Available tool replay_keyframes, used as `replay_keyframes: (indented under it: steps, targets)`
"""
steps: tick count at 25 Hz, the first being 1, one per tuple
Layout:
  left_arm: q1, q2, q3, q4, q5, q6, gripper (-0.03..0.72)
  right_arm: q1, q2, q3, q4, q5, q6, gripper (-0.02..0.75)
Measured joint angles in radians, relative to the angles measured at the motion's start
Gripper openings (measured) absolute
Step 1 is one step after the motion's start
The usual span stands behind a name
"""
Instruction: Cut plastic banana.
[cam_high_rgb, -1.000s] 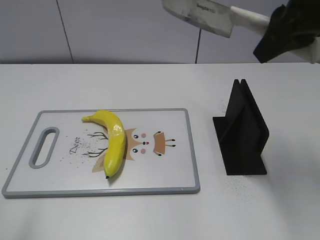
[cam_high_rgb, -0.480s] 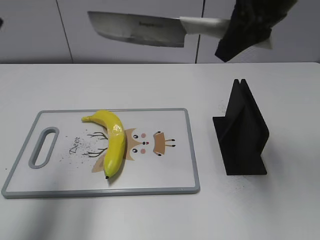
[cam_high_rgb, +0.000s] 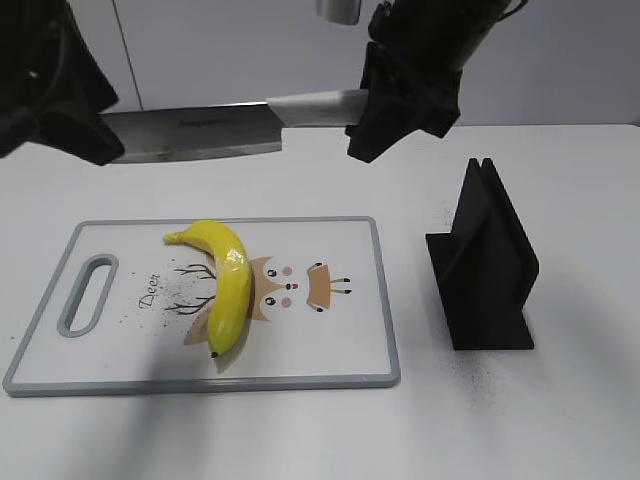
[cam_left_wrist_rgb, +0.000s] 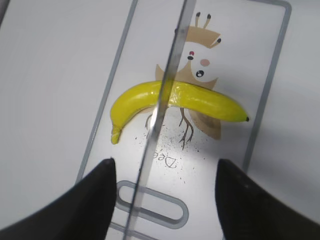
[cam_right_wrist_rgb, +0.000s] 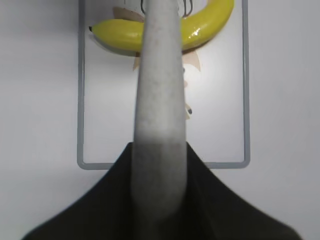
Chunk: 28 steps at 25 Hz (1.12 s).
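The yellow plastic banana (cam_high_rgb: 225, 285) lies on the white cutting board (cam_high_rgb: 330, 340), whole, black tip toward the front. It also shows in the left wrist view (cam_left_wrist_rgb: 210, 102) and the right wrist view (cam_right_wrist_rgb: 117, 36). My right gripper (cam_high_rgb: 385, 115) is shut on the white handle (cam_right_wrist_rgb: 159, 115) of a cleaver. The cleaver's blade (cam_high_rgb: 195, 135) hangs level, high above the board's far edge. My left gripper (cam_left_wrist_rgb: 162, 197) is open and empty, above the board's handle end (cam_left_wrist_rgb: 150, 210), with the blade's edge (cam_left_wrist_rgb: 162, 107) crossing between its fingers.
A black knife stand (cam_high_rgb: 485, 265) sits on the white table to the right of the board. The board has a grey rim and a handle slot (cam_high_rgb: 88, 293) at its left end. A grey wall stands behind the table.
The right arm has carried the cleaver left and down, but it is still high above the board's far side. The left arm has come into view at the upper left.
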Motion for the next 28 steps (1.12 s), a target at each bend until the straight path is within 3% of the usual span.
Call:
replay_keyframes:
  steps: [2,5,9,11,23,28]
  targets:
    - [0.0,0.042,-0.001,0.0,-0.002,0.017,0.586,0.001,0.012,-0.003,0.019,0.0,-0.037,0.167]
    - [0.0,0.09,-0.001,-0.001,-0.032,0.023,0.488,0.001,0.031,-0.003,0.027,0.0,-0.081,0.167]
    - [0.0,0.132,-0.001,-0.018,-0.039,0.026,0.154,0.001,0.057,-0.005,0.027,-0.007,-0.099,0.167]
    - [-0.001,0.149,-0.001,-0.018,-0.04,0.03,0.055,0.001,0.073,-0.005,0.026,-0.015,-0.099,0.167]
    - [-0.002,0.317,0.006,-0.007,-0.119,0.056,0.024,0.0,0.192,0.001,-0.011,-0.063,-0.017,0.169]
    - [-0.003,0.41,0.11,-0.032,-0.295,0.063,0.025,0.002,0.317,0.001,-0.051,-0.1,-0.005,0.173]
